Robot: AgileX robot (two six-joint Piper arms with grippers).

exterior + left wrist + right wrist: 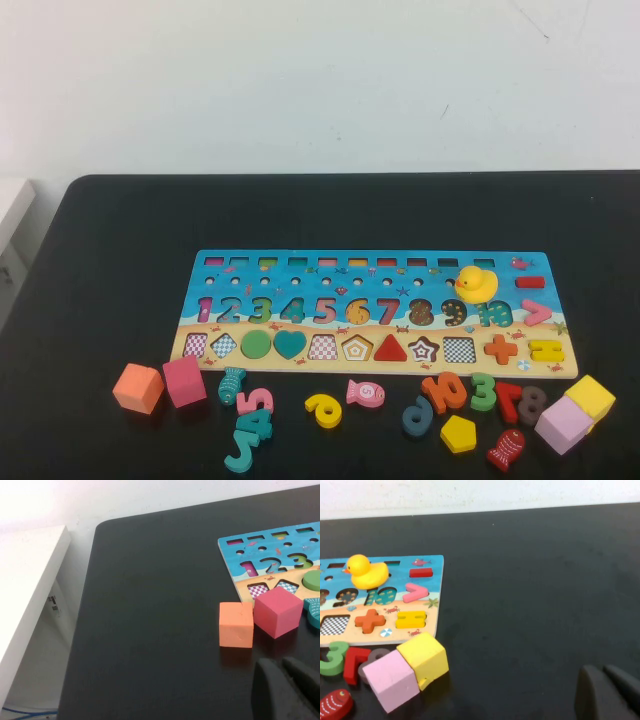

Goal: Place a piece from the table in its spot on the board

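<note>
On the far left, the table [120,220] ran out to a rounded black edge beside a white ledge [30,590], and there was wide bare room there between that edge and the board [200,272]. Just off the board's near-left corner sat the orange cube [138,388] touching the magenta cube [184,381], both clear of the board's rim. The left gripper [286,690] hung well above the table near those cubes, showing only as dark fingertips pressed together in its wrist view — closed on nothing; neither arm showed in the high view.

Moving along, the near strip of table was crowded: a teal fish [231,384], loose numbers, a yellow 6 [324,410] and a pink fish [366,393]. On the board, its place [356,348], the pentagon recess, lay open between a checkered square and the red triangle [390,349]. A yellow duck [476,284] stood on the board's right part.

Further right, the piece [458,433] lay flat on the table, near the front edge, just beside a red fish [506,449] and below the loose orange 10 [444,391]. The pink cube [563,424] and yellow cube [590,397] touched off the board's near-right corner. Beyond them the table was open. The right gripper [607,692] hung well above that bare stretch, jaws shut and empty
</note>
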